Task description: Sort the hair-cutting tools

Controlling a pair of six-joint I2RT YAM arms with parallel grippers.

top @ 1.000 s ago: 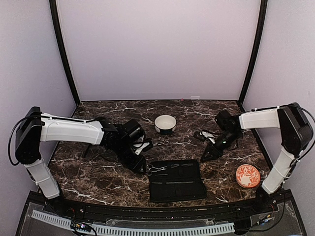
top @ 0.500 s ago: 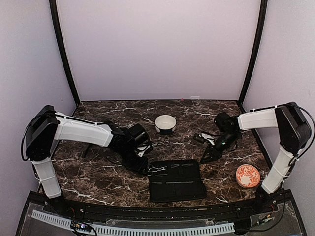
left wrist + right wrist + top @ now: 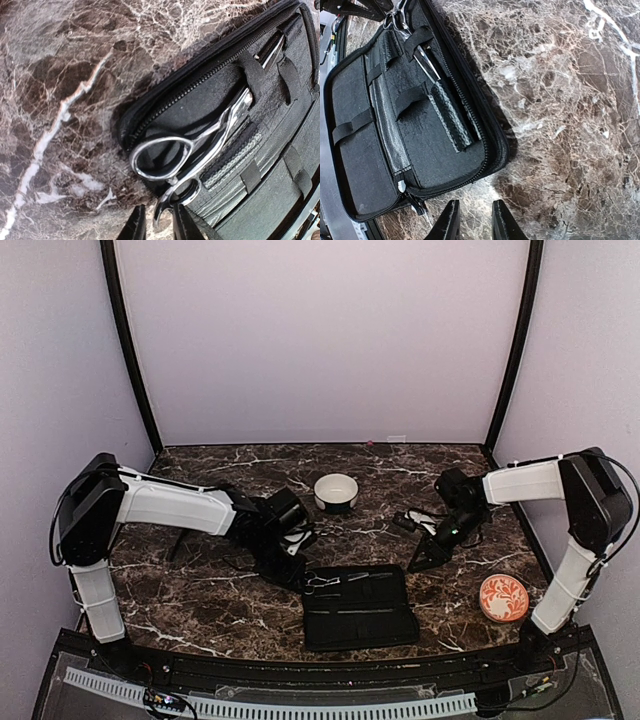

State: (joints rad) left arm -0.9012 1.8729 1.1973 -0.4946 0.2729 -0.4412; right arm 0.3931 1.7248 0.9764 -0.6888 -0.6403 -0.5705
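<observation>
The silver scissors (image 3: 200,145) lie tucked in the open black case (image 3: 280,130), with their ring handles sticking out past its left end. My left gripper (image 3: 159,227) is low at that end. Its fingers stand narrowly apart on either side of the scissors' curved finger rest, with a gap showing on one side. In the top view the scissors (image 3: 322,582) lie just right of the left gripper (image 3: 297,578). A slim silver-tipped tool (image 3: 427,62) and a black textured stick (image 3: 450,120) sit under the case's straps. My right gripper (image 3: 474,222) hovers open over bare marble beside the case's right end (image 3: 490,150).
A white round bowl (image 3: 336,492) stands at the back centre. An orange patterned dish (image 3: 503,597) sits at the front right. The case (image 3: 360,608) lies open at the front middle of the dark marble table (image 3: 200,610).
My left gripper has moved right to the case's left end and its fingers have narrowed around the scissors' handle. The right gripper has stayed still.
</observation>
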